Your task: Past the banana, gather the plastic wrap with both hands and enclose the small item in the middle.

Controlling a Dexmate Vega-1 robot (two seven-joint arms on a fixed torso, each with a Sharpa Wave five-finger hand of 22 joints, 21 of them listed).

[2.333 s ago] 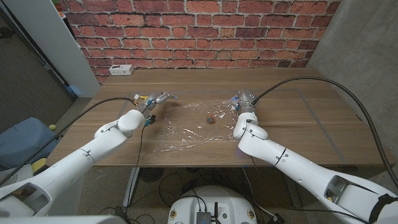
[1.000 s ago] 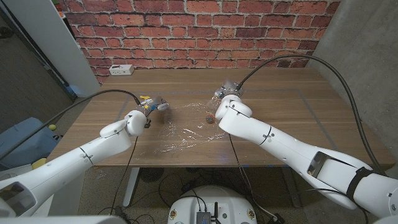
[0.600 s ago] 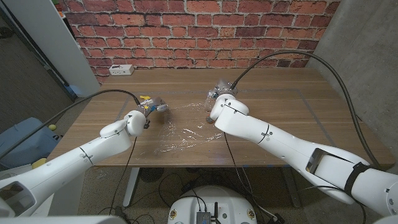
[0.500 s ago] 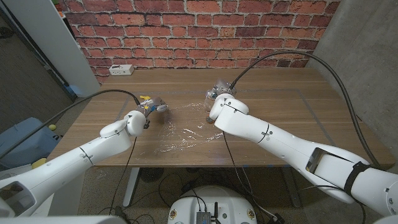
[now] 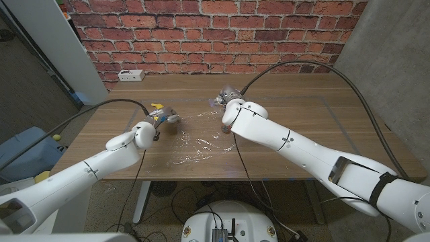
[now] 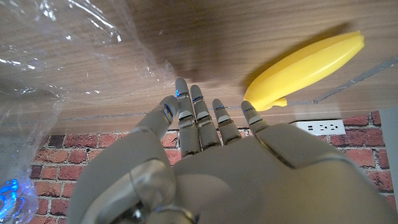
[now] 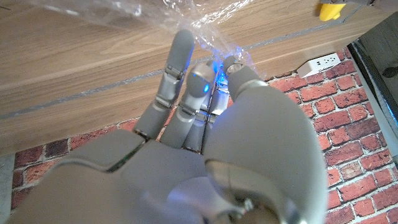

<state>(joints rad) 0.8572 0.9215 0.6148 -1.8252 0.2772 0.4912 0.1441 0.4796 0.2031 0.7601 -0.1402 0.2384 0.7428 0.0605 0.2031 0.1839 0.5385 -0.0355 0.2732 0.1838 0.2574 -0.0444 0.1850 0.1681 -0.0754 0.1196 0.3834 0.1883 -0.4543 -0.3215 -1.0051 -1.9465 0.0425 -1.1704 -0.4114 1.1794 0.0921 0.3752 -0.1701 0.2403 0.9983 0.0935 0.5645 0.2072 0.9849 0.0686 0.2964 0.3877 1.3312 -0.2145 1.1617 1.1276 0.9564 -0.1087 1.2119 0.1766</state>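
The clear plastic wrap [image 5: 195,144] lies crumpled on the wooden table [image 5: 316,128]. My right hand [image 5: 227,99] pinches one edge of the wrap [image 7: 211,37] between thumb and fingers, lifted above the table's middle. Its forearm partly hides the small item. My left hand [image 5: 162,119] hovers at the wrap's left side, close to the yellow banana [image 5: 156,107]. In the left wrist view its fingers [image 6: 202,118] are straight and apart with nothing in them, the banana [image 6: 305,65] just beyond them and the wrap [image 6: 50,50] beside them.
A white power strip [image 5: 131,75] lies at the table's far left corner, against the brick wall [image 5: 222,37]. Black cables arc over both arms. A grey panel [image 5: 60,54] and a blue object [image 5: 27,151] stand off the table's left side.
My right hand has swung left and toward the far side, carrying the wrap's edge over the middle and partly covering the small item. The left hand has shifted only slightly by the banana.
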